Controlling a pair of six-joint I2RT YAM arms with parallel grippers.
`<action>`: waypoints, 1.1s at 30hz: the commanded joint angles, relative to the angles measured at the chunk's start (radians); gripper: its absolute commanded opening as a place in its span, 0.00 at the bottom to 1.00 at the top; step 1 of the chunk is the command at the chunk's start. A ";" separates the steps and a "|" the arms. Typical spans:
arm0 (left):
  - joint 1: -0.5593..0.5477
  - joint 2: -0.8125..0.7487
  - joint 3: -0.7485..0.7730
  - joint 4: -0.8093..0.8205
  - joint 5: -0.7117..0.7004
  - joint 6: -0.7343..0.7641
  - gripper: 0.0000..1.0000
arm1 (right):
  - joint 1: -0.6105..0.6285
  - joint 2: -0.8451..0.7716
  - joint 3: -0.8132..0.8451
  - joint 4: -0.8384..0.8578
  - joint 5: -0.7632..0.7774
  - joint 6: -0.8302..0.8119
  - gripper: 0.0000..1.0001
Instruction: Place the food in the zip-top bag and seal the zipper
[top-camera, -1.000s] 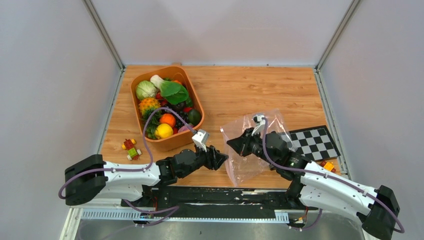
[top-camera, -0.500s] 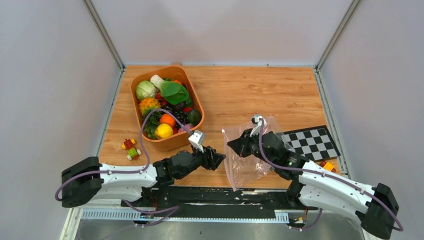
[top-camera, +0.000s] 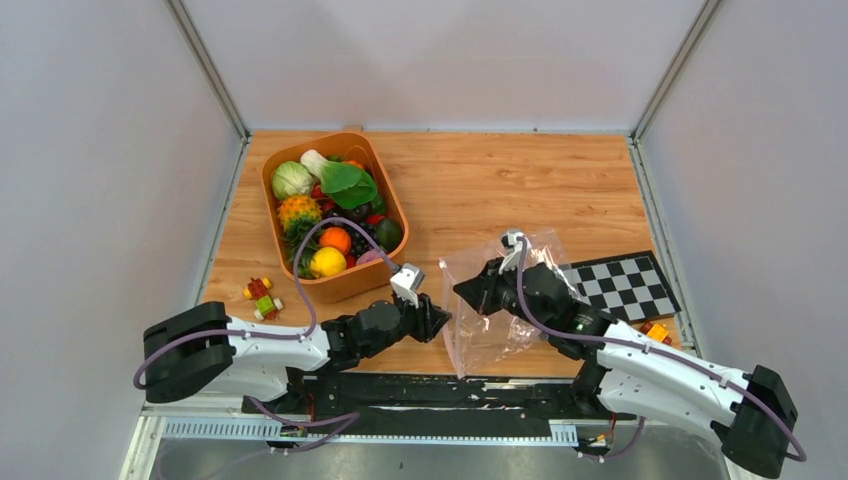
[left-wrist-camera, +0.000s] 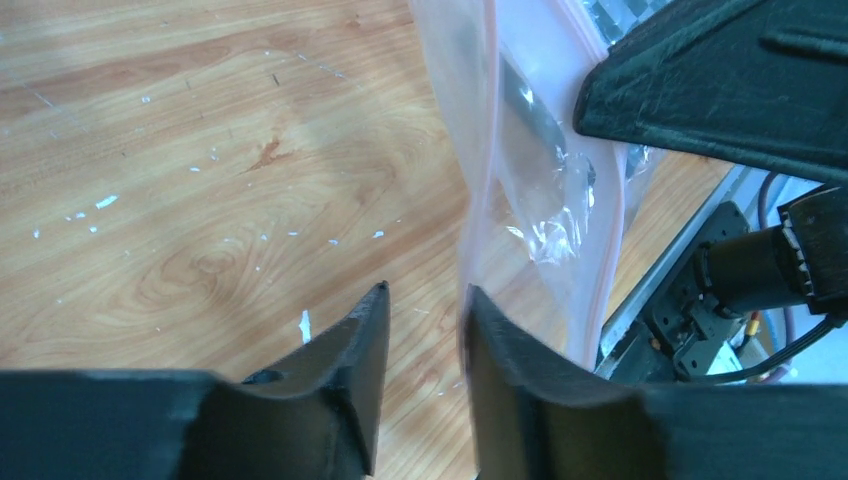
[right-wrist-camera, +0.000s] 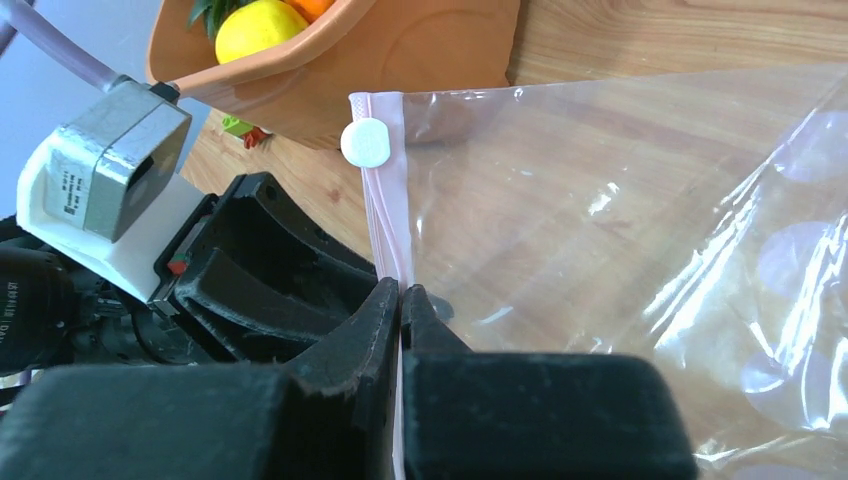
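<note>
Lab test cell: 3 plain grey walls (top-camera: 90, 150) round wooden table (top-camera: 500, 180) (checkered board (top-camera: 625, 283) near right edge).

Wooden table (top-camera: 480, 190). Orange plastic tub (top-camera: 350, 283) at left. Black-and-white checkered board (top-camera: 625, 283) lying flat at right. Small toy pieces (top-camera: 262, 297) (red, yellow, green) left of tub. Orange block (top-camera: 656, 331) just beside the board's near corner.

Left arm (top-camera: 262, 352) and right arm (top-camera: 660, 378): white link shells, black joint housings, chunky black shoulder blocks. A mauve cable (right-wrist-camera: 55, 45) loops loose along each; a white-and-grey box camera (right-wrist-camera: 100, 175) sits on the left wrist. Fingers (left-wrist-camera: 520, 400) matte black, wedge-shaped.
</note>
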 joint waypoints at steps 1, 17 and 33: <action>-0.004 0.011 0.021 0.083 -0.029 0.008 0.27 | 0.001 -0.029 0.026 0.031 0.028 -0.021 0.00; -0.004 -0.156 0.152 -0.179 -0.090 -0.019 0.00 | 0.163 0.085 0.289 -0.402 0.267 -0.109 0.48; -0.004 -0.238 0.163 -0.274 -0.106 -0.061 0.00 | 0.401 0.248 0.418 -0.525 0.791 0.042 0.26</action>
